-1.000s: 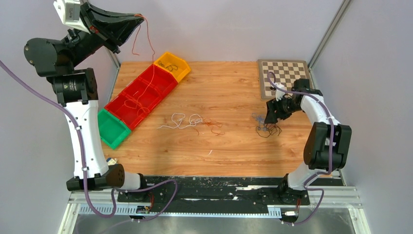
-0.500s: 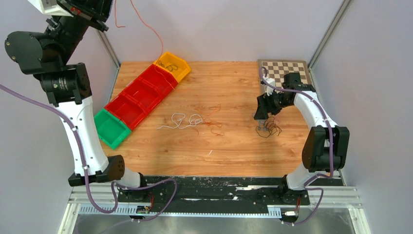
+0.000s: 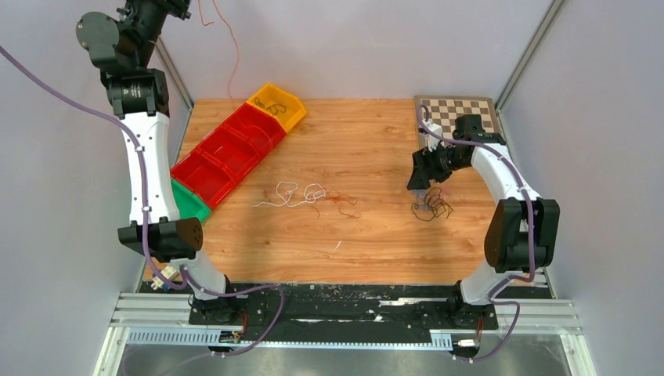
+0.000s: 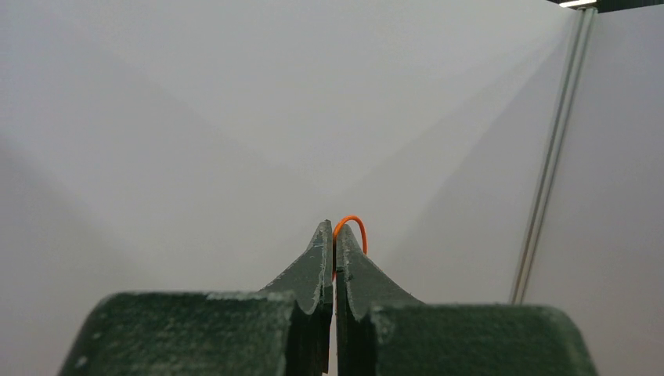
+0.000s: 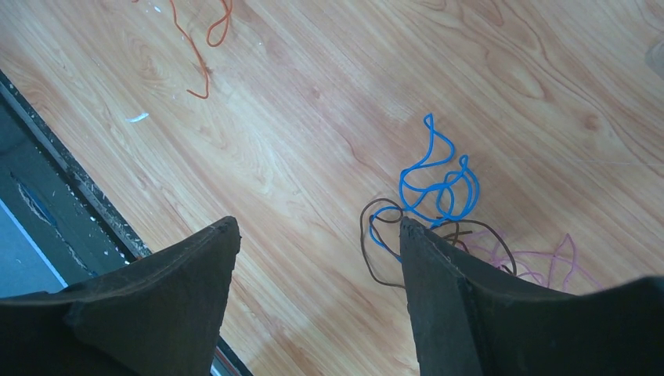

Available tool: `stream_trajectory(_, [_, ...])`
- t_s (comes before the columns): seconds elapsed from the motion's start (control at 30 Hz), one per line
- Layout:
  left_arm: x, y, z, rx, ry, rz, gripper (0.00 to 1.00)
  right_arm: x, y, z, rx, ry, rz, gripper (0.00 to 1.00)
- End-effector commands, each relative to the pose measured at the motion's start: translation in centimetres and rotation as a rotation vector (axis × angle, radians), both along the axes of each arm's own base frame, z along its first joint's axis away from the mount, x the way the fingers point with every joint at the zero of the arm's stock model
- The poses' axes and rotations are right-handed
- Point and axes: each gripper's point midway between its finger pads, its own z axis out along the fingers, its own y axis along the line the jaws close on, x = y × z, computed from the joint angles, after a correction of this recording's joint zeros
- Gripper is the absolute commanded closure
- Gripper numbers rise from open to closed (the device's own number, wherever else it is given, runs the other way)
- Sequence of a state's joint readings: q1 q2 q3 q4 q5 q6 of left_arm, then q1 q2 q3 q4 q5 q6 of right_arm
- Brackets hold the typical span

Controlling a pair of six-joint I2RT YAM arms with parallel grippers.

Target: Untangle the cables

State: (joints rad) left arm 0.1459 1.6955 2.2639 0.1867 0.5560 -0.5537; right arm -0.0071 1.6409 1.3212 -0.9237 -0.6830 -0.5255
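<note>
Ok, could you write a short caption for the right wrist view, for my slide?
Open right gripper above a tangle of blue, brown and pink wires on the wooden table.

top cam: orange wire point(image 3: 235, 56) runs off the top edge, left jaws cropped there too | green bin point(image 3: 188, 205) half behind left arm point(image 3: 145, 157) | left wrist: just a tiny wire loop peeks past the jaws | right wrist: pink wire point(image 5: 562, 252) ducks behind right jaws
</note>
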Motion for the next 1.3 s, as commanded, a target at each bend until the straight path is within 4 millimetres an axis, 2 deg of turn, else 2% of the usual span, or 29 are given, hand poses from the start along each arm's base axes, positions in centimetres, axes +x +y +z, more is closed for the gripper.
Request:
stream_trajectory(0.0, [-2.6, 1.1, 4.3, -0.046, -0.166, 0.06, 1.0, 1.5, 0.4, 1.2, 0.024, -0.041, 0.006, 0.26])
stream_trajectory(0.23, [1.0, 4.5, 3.0, -0.04, -0.156, 0.267, 1.0, 2.3, 0.4, 0.8, 0.027, -0.029, 0.004, 0.26])
stream_trajectory(0.4, [3.3, 6.2, 2.2, -0.046, -0.155, 0.332, 1.0, 2.8, 0.4, 0.6, 0.024, -0.024, 0.002, 0.26])
stream_trajectory(0.5, [3.9, 6.5, 2.2, -0.046, -0.174, 0.342, 1.0, 2.9, 0.4, 0.3, 0.023, -0.013, 0.001, 0.27])
stream_trajectory(0.6, [5.0, 6.3, 1.4, -0.04, -0.164, 0.321, 1.0, 2.9, 0.4, 0.0, 0.023, -0.007, 0.0, 0.27])
stream_trajectory(0.73, [6.9, 6.1, -1.0, -0.039, -0.097, 0.291, 1.0, 3.0, 0.2, -0.2, 0.012, -0.003, -0.004, 0.27])
stream_trajectory(0.87, [9.3, 6.3, -4.8, -0.025, 0.001, 0.283, 1.0, 3.1, 0.1, -0.3, 0.009, -0.002, -0.004, 0.27])
stream_trajectory(1.1, [12.0, 6.6, -9.6, 0.056, 0.088, 0.304, 1.0, 3.2, 0.1, -0.7, 0.007, 0.007, -0.006, 0.27])
stream_trajectory(1.27, [14.2, 6.8, -14.6, 0.106, 0.19, 0.31, 1.0, 3.3, 0.1, -0.8, 0.008, 0.013, -0.008, 0.27])
